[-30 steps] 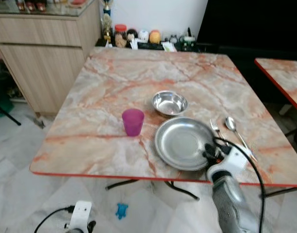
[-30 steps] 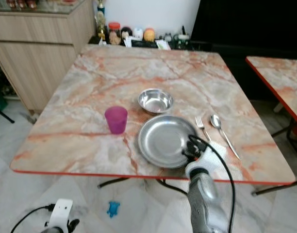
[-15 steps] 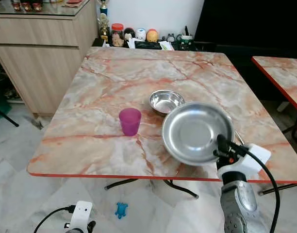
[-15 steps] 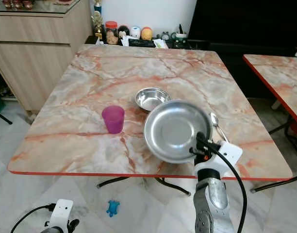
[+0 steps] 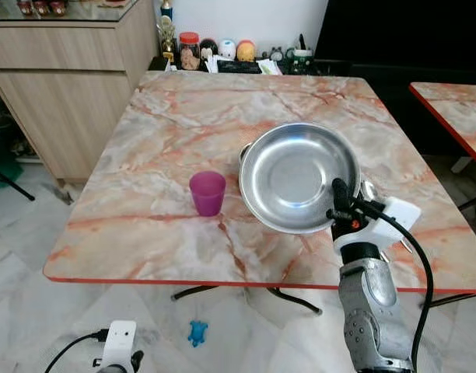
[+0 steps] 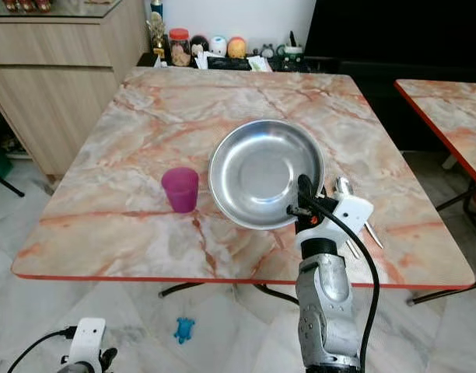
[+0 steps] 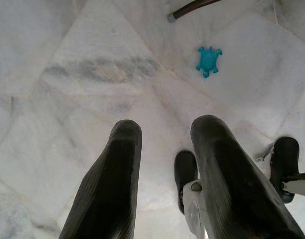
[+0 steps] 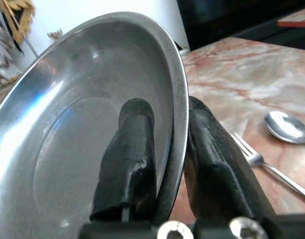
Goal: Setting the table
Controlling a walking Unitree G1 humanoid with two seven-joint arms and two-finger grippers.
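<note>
- Two fingers of my right gripper (image 5: pixel 338 203) pinch the rim of the plate (image 5: pixel 299 176), one finger inside the dish, the other behind the rim.
- I hold the plate lifted off the table (image 5: pixel 168 124) and tilted, its hollow facing me, over the middle-right of the marble top.
- In the right wrist view the rim (image 8: pixel 178 104) runs between my two fingers (image 8: pixel 131 149), squeezed tight.
- The plate hides most of the small steel bowl; I can only make out a sliver of its edge (image 5: pixel 243 148) at the plate's left side.
- A purple cup (image 5: pixel 208 193) stands upright on the table, just left of the plate and apart from it.
- A spoon (image 8: pixel 287 126) and fork (image 8: pixel 264 162) lie side by side on the table to the right of my gripper; the fork is nearer the plate.
- My left gripper (image 7: pixel 165 154) hangs low over the pale floor (image 7: pixel 68 74), its fingers spread and holding nothing.
- A small blue turtle toy (image 7: pixel 208 59) lies on the floor under the table's near edge.
- Jars and small items (image 5: pixel 222 53) line the table's far edge, by the wall.
- A wooden cabinet (image 5: pixel 59 70) stands to the left of the table, and the corner of a second table (image 5: pixel 456 109) shows at the right.
</note>
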